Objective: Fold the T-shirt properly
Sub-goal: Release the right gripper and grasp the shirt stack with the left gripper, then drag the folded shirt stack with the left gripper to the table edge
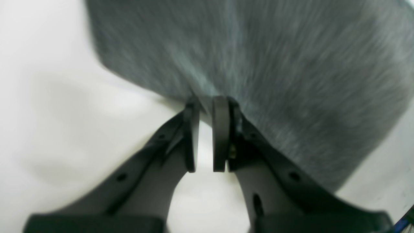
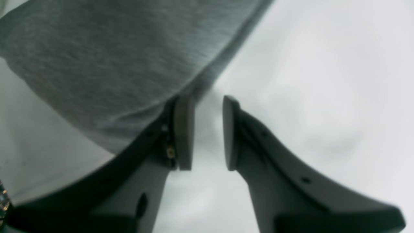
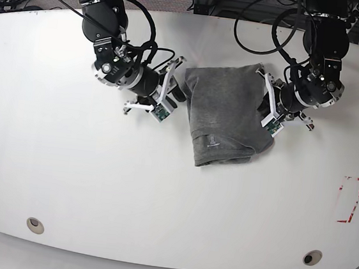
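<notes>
Grippers at the edges of a part-folded shirt

The left gripper (image 1: 203, 134), filling the lower middle of its wrist view, has jaws nearly pressed together at the hem of the T-shirt (image 3: 225, 117); whether cloth is pinched there is unclear. The right gripper (image 2: 207, 132) is mostly shut, empty, beside the cloth. The shirt lies part-folded at upper centre of the white table (image 3: 65, 180). It looks light, limp and wrinkle-prone, best pinched at corners or hem.

Bright, even light falls from above in the base view, which is sharp. The white surface (image 3: 98, 177) shows soft shadows. Both wrist views are blurry, and the grey shirt (image 1: 258, 64) looks streaked there.
</notes>
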You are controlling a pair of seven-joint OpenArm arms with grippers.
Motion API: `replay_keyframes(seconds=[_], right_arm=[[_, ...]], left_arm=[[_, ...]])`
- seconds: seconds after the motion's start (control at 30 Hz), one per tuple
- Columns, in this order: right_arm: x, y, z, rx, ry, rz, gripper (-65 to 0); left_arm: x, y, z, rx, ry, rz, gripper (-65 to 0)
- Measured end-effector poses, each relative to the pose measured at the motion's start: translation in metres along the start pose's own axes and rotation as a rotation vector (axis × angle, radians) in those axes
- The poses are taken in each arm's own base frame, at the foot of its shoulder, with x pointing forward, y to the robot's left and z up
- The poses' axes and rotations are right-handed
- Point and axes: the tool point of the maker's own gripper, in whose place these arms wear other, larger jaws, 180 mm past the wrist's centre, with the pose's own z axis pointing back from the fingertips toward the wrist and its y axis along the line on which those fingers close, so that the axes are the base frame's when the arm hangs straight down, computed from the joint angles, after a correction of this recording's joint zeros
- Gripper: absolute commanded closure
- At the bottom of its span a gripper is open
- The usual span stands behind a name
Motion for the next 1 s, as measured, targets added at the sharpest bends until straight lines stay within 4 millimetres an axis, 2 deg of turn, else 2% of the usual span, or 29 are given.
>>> replay_keyframes(seconds=[0.07,0.1,0.2,0.27,0.3,0.37,0.6,0.67,0.8,1.0], right_arm=[[0.004,-0.009,0.008,-0.029,-0.004,0.002,-13.8],[0.005,-0.013,0.011,-0.047,0.003,0.01,-13.8],[0.014,-0.015,0.018,-0.062,-0.011,0.036,-13.8],[0.02,-0.012,0.019,-0.054,-0.029,0.044,-13.8],[0.021,-0.01,0.019,-0.05,-0.033,0.044,-13.8],[0.018,-0.012,0.02,-0.051,-0.028,0.045,-13.8],[0.009,-0.029,0.028,-0.099,-0.007,0.029,-13.8],[0.006,-0.031,0.03,-0.106,-0.004,0.016,-13.8],[0.003,-0.042,0.035,-0.138,-0.007,-0.01,-13.8],[0.002,-0.052,0.04,-0.165,-0.012,-0.029,-13.8]], left_arm=[[0.014,-0.002,0.003,0.005,-0.035,-0.016,-8.2],[0.022,-0.005,0.003,0.002,-0.062,-0.017,-11.5],[0.045,-0.016,-0.001,-0.018,-0.105,-0.036,-26.7],[0.062,-0.024,-0.006,-0.012,-0.141,0.023,-36.8],[0.072,-0.027,-0.008,-0.007,-0.163,0.066,-38.8],[0.084,-0.033,-0.013,0.018,-0.186,0.175,-39.2],[0.112,-0.054,-0.028,0.039,-0.204,0.345,-39.4],[0.109,-0.051,-0.034,0.084,-0.187,0.419,-39.4],[0.085,-0.056,-0.049,0.123,-0.095,0.413,-39.4],[0.062,-0.063,-0.063,0.133,-0.098,0.423,-39.4]])
